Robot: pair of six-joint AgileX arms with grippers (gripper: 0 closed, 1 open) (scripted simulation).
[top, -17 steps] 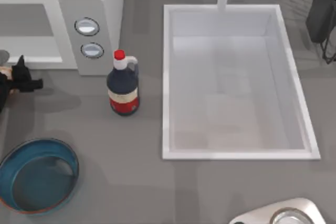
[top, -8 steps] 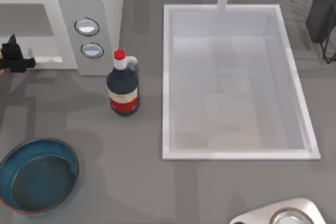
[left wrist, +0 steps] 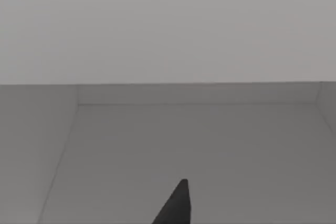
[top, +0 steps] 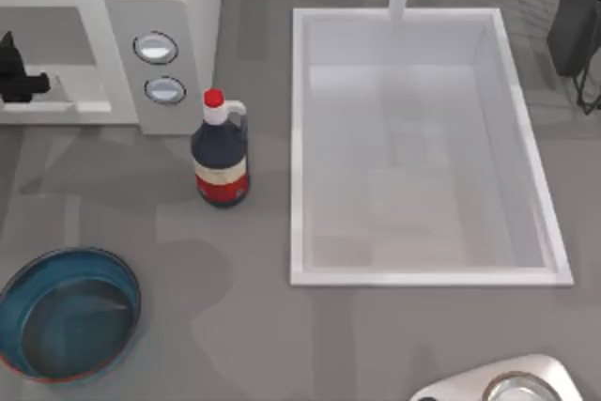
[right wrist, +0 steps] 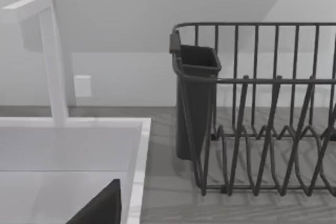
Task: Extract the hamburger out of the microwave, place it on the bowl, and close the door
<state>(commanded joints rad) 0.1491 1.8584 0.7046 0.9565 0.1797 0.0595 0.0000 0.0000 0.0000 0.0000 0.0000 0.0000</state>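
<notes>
- The left gripper [top: 19, 82] sits at the far left edge of the top view, at the mouth of the microwave [top: 141, 7], whose cavity is open in the upper left of the frame.
- In the left wrist view one dark fingertip [left wrist: 176, 205] pokes up at the bottom centre, with the bare grey cavity floor and back wall ahead. Whether the fingers are spread or pressed together, I cannot tell.
- The hamburger is not to be made out on the cavity floor ahead of the fingertip, nor in the bowl [top: 66, 312], which sits empty at the lower left of the top view.
- The step in hand looks like carrying the hamburger away in front of the microwave. To do it well, keep the grip steady and level, draw clear of the opening, and avoid the frame on either side.
- On the way, I judge the dark bottle [top: 221, 152] with its red cap, just below the knobs [top: 160, 68], to be the thing to steer clear of when carrying down to the bowl.
- The right arm is parked at the upper right, by the dish rack [right wrist: 262, 108] beyond the sink [top: 423, 147].
</notes>
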